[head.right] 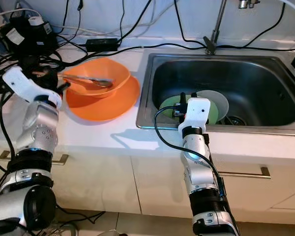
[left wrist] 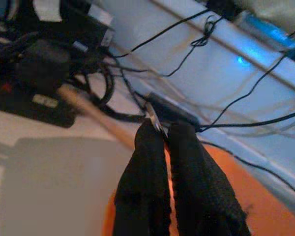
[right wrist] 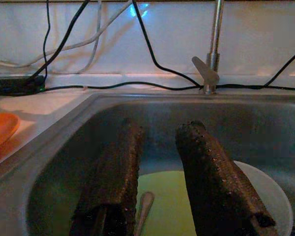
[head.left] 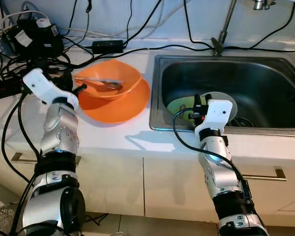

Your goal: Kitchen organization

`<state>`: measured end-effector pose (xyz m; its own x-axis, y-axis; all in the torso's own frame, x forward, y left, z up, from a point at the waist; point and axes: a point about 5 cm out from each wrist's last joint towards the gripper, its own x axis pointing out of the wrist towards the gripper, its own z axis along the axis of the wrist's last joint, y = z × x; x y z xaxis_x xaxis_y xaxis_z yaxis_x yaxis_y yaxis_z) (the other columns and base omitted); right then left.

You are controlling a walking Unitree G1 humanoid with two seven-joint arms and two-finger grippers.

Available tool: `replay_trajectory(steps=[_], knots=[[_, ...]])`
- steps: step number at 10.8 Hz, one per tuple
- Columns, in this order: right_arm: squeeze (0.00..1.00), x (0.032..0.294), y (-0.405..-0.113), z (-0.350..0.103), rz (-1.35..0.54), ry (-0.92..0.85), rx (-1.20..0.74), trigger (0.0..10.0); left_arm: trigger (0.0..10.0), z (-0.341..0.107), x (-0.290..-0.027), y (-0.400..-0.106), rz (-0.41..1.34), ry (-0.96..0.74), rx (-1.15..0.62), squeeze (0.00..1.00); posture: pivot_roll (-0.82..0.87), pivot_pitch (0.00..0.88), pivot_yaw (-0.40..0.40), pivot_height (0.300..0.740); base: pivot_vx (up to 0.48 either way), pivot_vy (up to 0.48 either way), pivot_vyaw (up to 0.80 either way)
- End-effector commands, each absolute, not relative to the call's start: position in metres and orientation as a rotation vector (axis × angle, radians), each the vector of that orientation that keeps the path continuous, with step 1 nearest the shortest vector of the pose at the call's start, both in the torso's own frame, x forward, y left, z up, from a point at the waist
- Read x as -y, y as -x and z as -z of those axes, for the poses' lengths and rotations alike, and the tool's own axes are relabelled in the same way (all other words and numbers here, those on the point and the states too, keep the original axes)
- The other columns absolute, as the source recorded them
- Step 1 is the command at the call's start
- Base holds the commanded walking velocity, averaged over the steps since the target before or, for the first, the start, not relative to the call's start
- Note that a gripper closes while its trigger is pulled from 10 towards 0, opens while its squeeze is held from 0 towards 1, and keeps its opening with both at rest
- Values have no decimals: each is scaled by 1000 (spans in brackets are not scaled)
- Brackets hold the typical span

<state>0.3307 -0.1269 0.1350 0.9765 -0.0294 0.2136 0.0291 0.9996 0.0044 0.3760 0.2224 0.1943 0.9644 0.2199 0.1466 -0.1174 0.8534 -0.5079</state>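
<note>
While pinched shut on a silver spoon [head.left: 102,82], left claw [head.left: 81,88] beside orange bowl [head.left: 110,78]; right claw [right wrist: 162,196] parted, unladen.

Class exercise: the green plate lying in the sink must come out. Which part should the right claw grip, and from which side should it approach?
Probably the near rim of the green plate, approached from above. It lies flat in the sink, so only its edge offers purchase, and the open right claw already hovers over it. A white dish sticks out from under its right side.
</note>
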Motion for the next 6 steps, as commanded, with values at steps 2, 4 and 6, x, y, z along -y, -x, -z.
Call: replay_trajectory(steps=[2,4,6], knots=[[0,126,-333,-133,32,-5,193,10000,10000,-198,-210,-375,-115,484,164,0,59,0,52,740,0,0,0],[0,124,-334,-134,24,-7,190,10000,10000,-207,-203,-372,-20,448,151,0,64,0,51,740,0,0,0],[0,123,-335,-134,20,-8,188,10000,10000,-214,-199,-369,41,413,145,0,64,0,52,740,0,0,0]])
